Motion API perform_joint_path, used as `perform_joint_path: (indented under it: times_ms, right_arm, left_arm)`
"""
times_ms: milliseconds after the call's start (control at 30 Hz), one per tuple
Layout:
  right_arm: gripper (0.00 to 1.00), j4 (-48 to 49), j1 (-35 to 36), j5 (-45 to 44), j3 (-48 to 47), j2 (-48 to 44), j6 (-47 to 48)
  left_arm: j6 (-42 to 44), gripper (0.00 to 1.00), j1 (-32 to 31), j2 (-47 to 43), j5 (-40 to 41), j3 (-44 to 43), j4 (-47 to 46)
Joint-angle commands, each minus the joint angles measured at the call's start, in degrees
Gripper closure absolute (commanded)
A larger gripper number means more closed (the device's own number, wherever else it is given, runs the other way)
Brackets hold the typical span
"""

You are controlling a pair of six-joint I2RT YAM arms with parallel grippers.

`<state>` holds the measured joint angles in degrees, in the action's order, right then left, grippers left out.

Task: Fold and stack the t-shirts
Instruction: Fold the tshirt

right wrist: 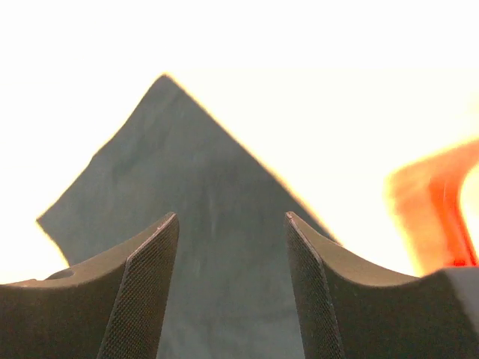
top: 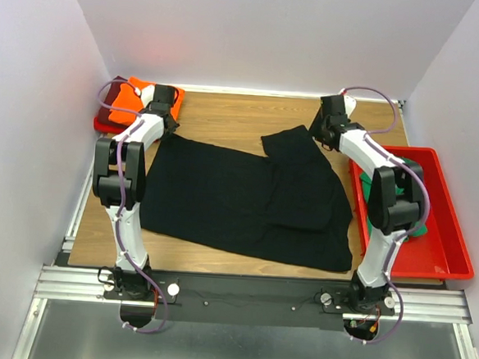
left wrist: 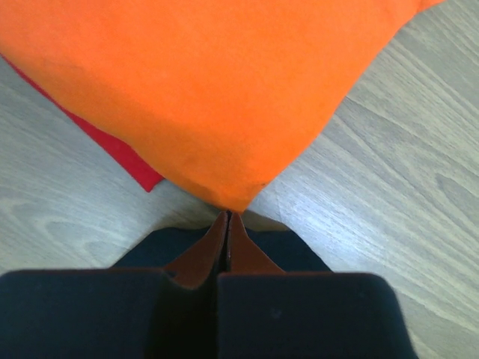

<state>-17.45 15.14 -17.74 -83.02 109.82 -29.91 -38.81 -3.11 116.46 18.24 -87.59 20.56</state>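
The black t-shirt (top: 246,200) lies spread across the middle of the table, with its right part folded over. My left gripper (top: 167,128) is at its far left corner, and its fingers (left wrist: 228,217) are shut on the black cloth (left wrist: 299,250). Just beyond it lies the folded orange t-shirt (top: 134,98) (left wrist: 209,82), stacked on the dark red one (top: 104,121) (left wrist: 112,146). My right gripper (top: 319,129) (right wrist: 230,217) is open and empty over the shirt's far right sleeve (right wrist: 202,187). The green t-shirt (top: 369,179) lies in the bin, mostly hidden by my right arm.
A red plastic bin (top: 445,235) (right wrist: 441,202) stands along the right edge of the table. White walls close in the table at the back and on both sides. Bare wood (top: 227,117) shows behind the black shirt.
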Motion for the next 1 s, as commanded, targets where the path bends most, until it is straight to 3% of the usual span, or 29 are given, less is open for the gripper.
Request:
perform_joint_path:
  times_ms: [0,233,467,600,700,800,967]
  right_arm:
    - [0.35,0.05,-0.11,-5.11,-7.14,7.15,2.40]
    - [0.37,0.05,-0.11,-4.59,-17.60,21.74,4.60]
    - [0.48,0.05,-0.02,-1.08,-16.56,22.90,3.63]
    - [0.62,0.05,0.33,1.39,-13.92,21.58,2.76]
    - [0.86,0.05,0.60,2.09,-12.95,20.96,2.49]
    - [0.99,-0.04,0.60,1.30,-14.44,21.40,3.01]
    - [1.00,-0.13,0.42,0.95,-18.57,22.10,3.98]
  left_arm:
    - [-0.22,1.00,-0.31,-1.68,-2.42,1.46,-2.36]
    - [-0.39,1.00,-0.31,-2.21,-3.56,2.69,-3.94]
    - [0.40,1.00,-0.31,-3.44,-2.95,3.13,-4.56]
    - [0.14,1.00,-0.23,-3.61,-2.51,2.87,-4.47]
    - [-0.04,1.00,0.30,-3.79,-1.89,2.43,-4.21]
    - [-0.48,1.00,1.00,-4.05,-2.16,2.08,-4.21]
    - [-1.36,1.00,2.15,-4.31,-2.51,1.90,-4.47]
